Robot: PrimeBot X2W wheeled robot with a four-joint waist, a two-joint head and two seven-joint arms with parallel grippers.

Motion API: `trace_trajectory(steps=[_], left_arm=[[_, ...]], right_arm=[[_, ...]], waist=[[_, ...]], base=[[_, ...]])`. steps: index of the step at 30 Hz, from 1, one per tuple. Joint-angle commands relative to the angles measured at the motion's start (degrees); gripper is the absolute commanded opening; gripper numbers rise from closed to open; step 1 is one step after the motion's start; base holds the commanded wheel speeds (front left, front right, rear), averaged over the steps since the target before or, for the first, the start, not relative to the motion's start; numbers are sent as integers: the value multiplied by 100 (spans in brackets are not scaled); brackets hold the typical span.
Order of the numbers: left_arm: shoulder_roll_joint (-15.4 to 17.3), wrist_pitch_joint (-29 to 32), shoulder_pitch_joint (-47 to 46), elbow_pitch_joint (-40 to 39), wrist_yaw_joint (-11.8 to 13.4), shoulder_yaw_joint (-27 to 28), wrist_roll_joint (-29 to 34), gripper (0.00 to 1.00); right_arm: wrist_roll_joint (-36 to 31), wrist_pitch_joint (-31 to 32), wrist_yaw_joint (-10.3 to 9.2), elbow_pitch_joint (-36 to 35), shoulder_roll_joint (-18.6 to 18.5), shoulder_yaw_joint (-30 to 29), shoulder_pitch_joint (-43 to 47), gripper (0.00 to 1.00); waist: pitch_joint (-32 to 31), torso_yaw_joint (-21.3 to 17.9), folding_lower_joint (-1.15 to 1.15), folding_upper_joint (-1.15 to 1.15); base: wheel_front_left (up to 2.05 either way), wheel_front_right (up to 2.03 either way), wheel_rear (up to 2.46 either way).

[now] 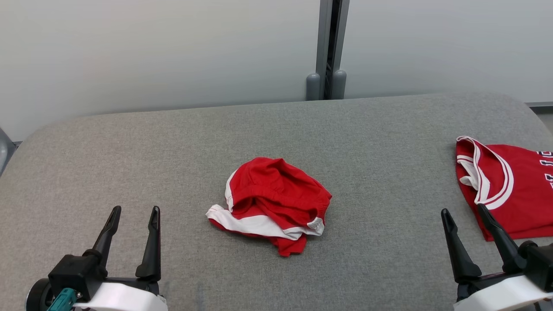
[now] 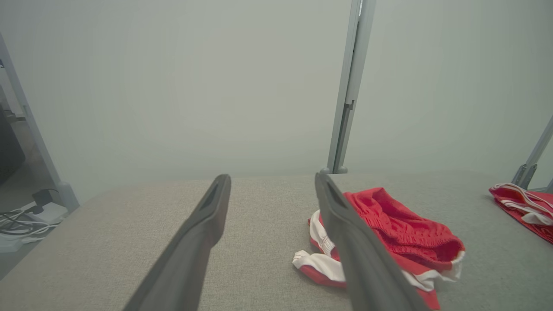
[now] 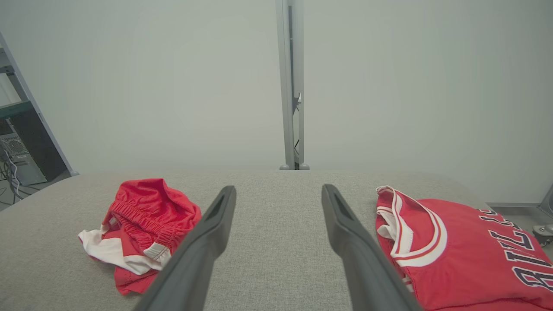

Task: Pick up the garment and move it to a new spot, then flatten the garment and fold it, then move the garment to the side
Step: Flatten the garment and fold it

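Head view first: the red shorts [image 1: 270,203] sit in a crumpled heap, white trim showing, pretty much dead centre on the grey fabric table [image 1: 173,142], nothing touching them. The left gripper [image 1: 135,210] is down at the near left, fingers spread with nothing between them, well apart from the shorts. The right gripper [image 1: 463,211] is at the near right, also spread and empty, with one fingertip overlapping the near corner of a red jersey [image 1: 518,190] that lies flat at the table's right edge. A metal post [image 1: 328,47] stands behind the table's far edge. In the left wrist view the right-hand finger covers part of the shorts, and there are cables [image 2: 21,218] on the floor off to the left. In the right wrist view bare table shows between the fingers, with the shorts to the left and the jersey, with its dark lettering, to the right.
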Motion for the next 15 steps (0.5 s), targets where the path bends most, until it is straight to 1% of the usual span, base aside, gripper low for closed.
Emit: trace_trajectory(steps=[1,10,15], left_arm=[[24,-6,-14,-12,31,0,-2,100],[24,-2,-43,2,60,-36,-6,100],[21,2,-140,-23,51,-70,13,100]], right_arm=[[-26,28,-2,13,-11,-35,41,100],[-45,32,-2,29,-10,-37,-12,100],[-26,38,-2,62,-129,163,-214,100]], waist=[[-7,-1,0,0],[-14,4,0,0],[76,95,0,0]], base=[[0,0,0],[0,0,0],[0,0,0]])
